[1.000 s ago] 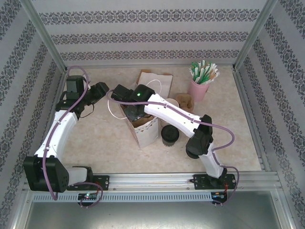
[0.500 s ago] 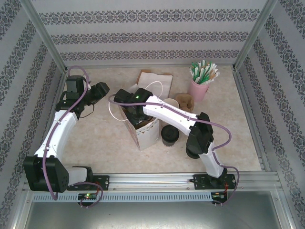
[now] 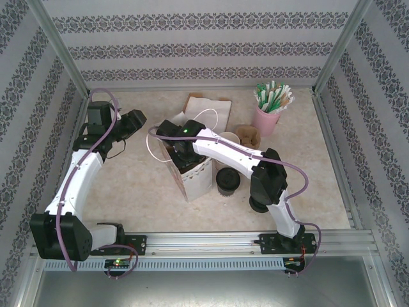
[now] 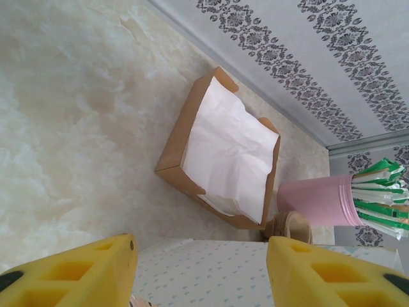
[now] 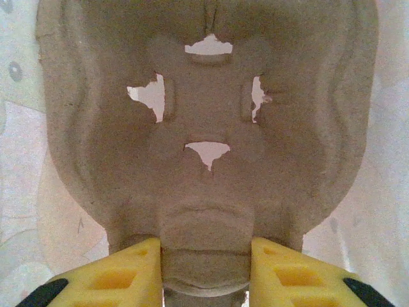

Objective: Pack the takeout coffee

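R gripper (image 5: 204,256) clamps pulp tray (image 5: 204,102) in bag (image 3: 199,182) (coffee (image 3: 228,181) beside).

The table (image 4: 77,115) has a smooth, cream, marble-look surface. The box (image 4: 174,153) is matt brown card, lined with crinkled white paper (image 4: 230,153). The cup carrier (image 5: 204,115) is rough, fibrous grey-brown pulp. The takeout coffee (image 3: 228,181) has a black plastic lid.

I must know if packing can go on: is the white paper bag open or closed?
Open. The white bag stands upright, mouth spread, and the right fingers hold a cardboard cup tray inside it.
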Robot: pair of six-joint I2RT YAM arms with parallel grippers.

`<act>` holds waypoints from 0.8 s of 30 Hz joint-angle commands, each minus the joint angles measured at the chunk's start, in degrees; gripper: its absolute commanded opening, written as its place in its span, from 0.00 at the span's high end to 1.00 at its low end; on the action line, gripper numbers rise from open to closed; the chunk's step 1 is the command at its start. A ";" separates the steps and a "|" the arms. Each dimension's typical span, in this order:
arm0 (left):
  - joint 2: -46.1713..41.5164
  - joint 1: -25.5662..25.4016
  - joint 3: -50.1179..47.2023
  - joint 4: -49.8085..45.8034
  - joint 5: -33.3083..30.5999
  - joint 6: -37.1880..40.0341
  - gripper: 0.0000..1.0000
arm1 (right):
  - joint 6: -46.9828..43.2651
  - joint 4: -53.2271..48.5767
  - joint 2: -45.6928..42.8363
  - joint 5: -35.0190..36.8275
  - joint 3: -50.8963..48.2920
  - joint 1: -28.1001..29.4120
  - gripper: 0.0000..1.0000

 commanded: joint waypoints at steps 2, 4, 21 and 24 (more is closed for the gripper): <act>-1.43 0.67 0.31 0.36 0.23 0.38 0.43 | 1.27 2.12 2.09 -2.13 -2.45 -0.60 0.66; -1.44 0.68 0.30 0.25 0.32 0.48 0.43 | 1.46 2.11 2.49 -1.65 -2.94 -0.70 0.66; -2.28 0.70 0.56 -0.34 0.23 0.78 0.43 | 3.21 6.20 5.09 -0.97 -9.98 -0.60 0.65; -2.43 0.67 0.54 -0.47 0.32 0.78 0.43 | 3.41 6.70 5.85 -1.10 -10.64 -0.60 0.65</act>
